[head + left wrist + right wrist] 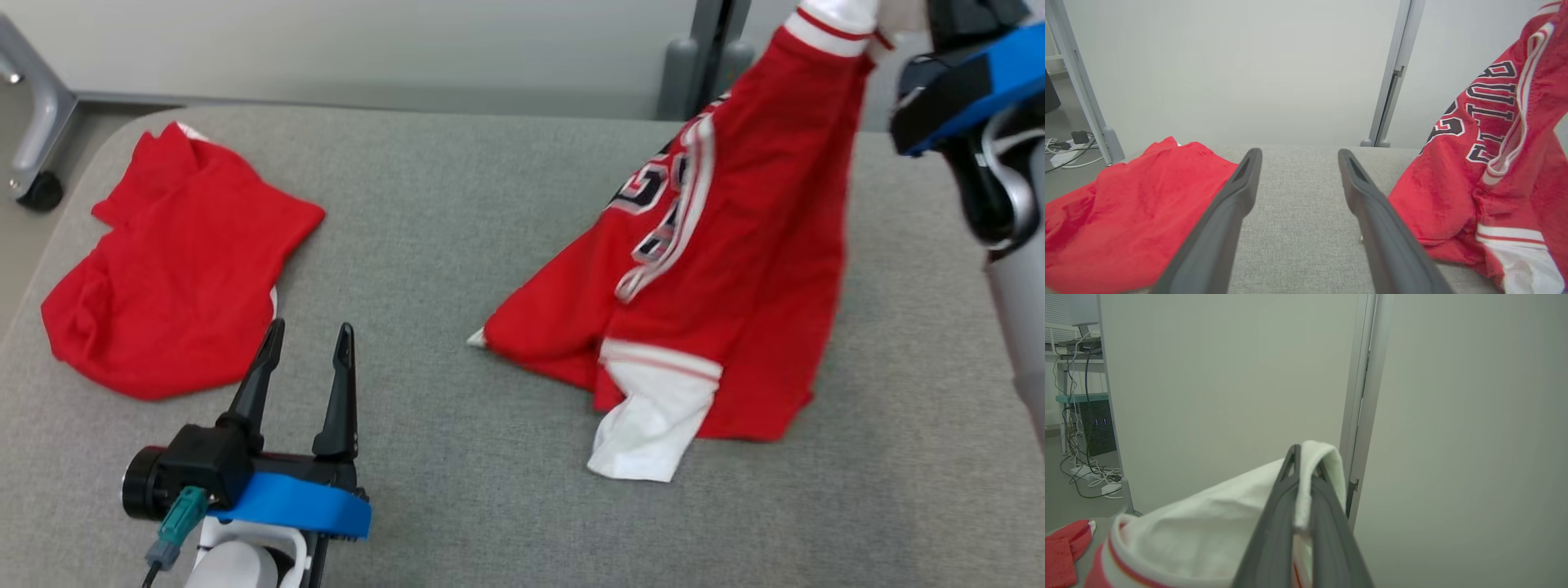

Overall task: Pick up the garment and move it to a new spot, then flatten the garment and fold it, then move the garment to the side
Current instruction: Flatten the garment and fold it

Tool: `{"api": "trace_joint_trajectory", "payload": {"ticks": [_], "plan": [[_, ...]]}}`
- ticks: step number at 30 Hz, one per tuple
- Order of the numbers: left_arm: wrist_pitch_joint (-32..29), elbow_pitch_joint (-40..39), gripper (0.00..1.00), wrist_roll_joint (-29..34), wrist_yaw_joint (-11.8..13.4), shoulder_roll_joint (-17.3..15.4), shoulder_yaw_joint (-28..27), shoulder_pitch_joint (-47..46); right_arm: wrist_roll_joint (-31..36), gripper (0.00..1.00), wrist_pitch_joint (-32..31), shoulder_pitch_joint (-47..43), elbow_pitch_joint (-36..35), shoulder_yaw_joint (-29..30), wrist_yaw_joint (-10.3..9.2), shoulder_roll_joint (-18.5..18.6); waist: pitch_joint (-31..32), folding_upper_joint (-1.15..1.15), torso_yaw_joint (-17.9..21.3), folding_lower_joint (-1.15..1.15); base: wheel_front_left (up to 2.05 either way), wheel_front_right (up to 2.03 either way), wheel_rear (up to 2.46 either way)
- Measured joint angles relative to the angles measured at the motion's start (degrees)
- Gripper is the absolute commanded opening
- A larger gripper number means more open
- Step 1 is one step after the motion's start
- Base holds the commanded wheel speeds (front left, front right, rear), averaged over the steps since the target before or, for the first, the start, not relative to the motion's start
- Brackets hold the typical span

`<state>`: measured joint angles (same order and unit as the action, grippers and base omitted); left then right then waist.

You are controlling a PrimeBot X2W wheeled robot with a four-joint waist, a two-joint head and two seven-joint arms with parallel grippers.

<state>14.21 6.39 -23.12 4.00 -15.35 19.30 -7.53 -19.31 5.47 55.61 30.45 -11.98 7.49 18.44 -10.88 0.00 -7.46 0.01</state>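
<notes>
Two garments are on the counter [490, 506]: one lettered jersey [751, 245] at 2 o'clock, hanging from the right jaws clamped on its white trim [829, 24], lower edge resting on the counter; one plain red garment [180, 269] at 10 o'clock. The left jaws stand wide and empty. Expect light, limp fabric; you grip best at the trim.

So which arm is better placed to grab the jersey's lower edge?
Left, likely. The left gripper sits low over the table, jaws open and empty, near the lower corner of the jersey. The right gripper is shut on its white trim.
</notes>
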Motion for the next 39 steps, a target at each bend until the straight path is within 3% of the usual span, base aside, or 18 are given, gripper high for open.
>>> {"api": "trace_joint_trajectory", "payload": {"ticks": [7, 8, 14, 19, 23, 29, 34, 39], "plan": [[0.0, 0.0, 1.00, 0.7, -1.0, 0.6, 1.6, -3.4, 0.5, 0.00, 2.9, 0.2, 14.5, 4.6, 0.00, 4.3, -4.6, 0.00, -3.1, 0.00, 0.00, 0.00, 0.00], [0.0, 0.1, 1.00, 0.9, -1.0, 0.7, 1.7, -3.6, 0.6, 1.00, 2.8, 0.4, 16.5, 5.3, 0.00, 4.5, -5.2, 0.00, -3.5, 0.00, 0.00, 0.00, 0.00], [0.1, 1.4, 1.00, 1.0, -1.0, 1.1, 1.8, -4.5, 4.4, 1.00, 0.7, 0.8, 25.2, 5.4, 0.00, 4.1, -6.2, 0.00, -4.9, 0.01, 0.00, 0.00, 0.00], [0.3, 2.8, 1.00, 0.8, -1.0, 1.1, 1.6, -4.0, 7.3, 1.00, 0.8, -0.7, 25.2, 1.3, 0.00, 0.3, -3.1, 0.00, -3.9, 0.00, 0.00, 0.00, 0.00], [0.5, 3.4, 1.00, 0.3, -0.5, 0.8, 1.0, -2.2, 7.0, 1.00, 0.5, -6.8, 18.9, -7.6, 0.01, -5.1, -0.2, 0.00, -2.2, -0.01, 0.00, 0.00, 0.00], [0.5, 3.1, 1.00, -0.5, 0.3, 0.0, 0.0, 0.1, 5.6, 1.00, -2.3, -21.1, 5.2, -18.7, 0.00, -7.6, 2.9, 0.00, 1.1, -0.02, 0.00, 0.00, 0.00], [0.5, 2.4, 1.00, -0.9, 0.8, -0.5, -0.3, 0.7, 7.5, 1.00, -5.1, -30.7, -3.1, -22.6, 0.00, -7.5, 3.9, 0.00, 2.9, -0.02, 0.00, 0.00, 0.00], [0.4, 2.0, 1.00, -1.0, 1.0, -0.7, -0.4, 0.7, 10.5, 1.00, -8.3, -35.1, -5.3, -24.2, 0.00, -7.5, 3.1, 0.00, 3.3, -0.02, 0.00, 0.00, 0.00]]}}
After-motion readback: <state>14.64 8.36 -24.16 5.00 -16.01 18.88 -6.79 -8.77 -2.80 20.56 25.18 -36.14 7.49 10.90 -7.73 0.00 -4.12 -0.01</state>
